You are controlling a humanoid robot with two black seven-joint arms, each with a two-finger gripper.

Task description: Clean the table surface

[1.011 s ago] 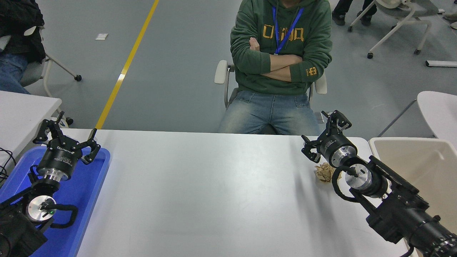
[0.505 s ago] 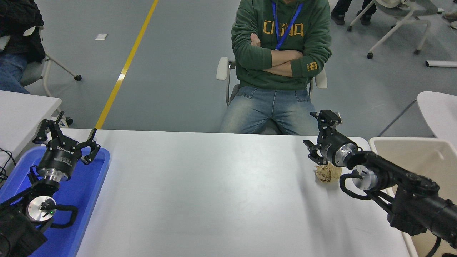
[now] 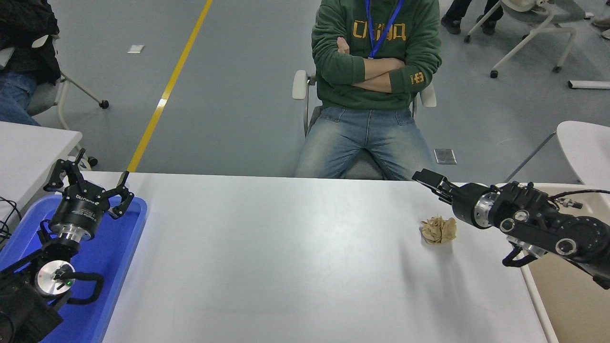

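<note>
The table surface is a wide matte white top. A crumpled tan paper ball lies on it near the far right. My right gripper comes in from the right edge, slants downward and points left, a little beyond and above the ball, apart from it. I see it edge-on and it holds nothing that I can see. My left gripper is parked at the lower left over a blue tray, open and empty.
A beige bin stands at the table's right end, under my right arm. A person in a green hoodie sits with folded arms at the far side. A small white table is at left, a rounded white tabletop at right.
My right arm now comes in from the right edge instead of the lower right corner, and the gripper has turned onto its side. The paper ball, half hidden before, now shows whole. The person has slid back a little.
</note>
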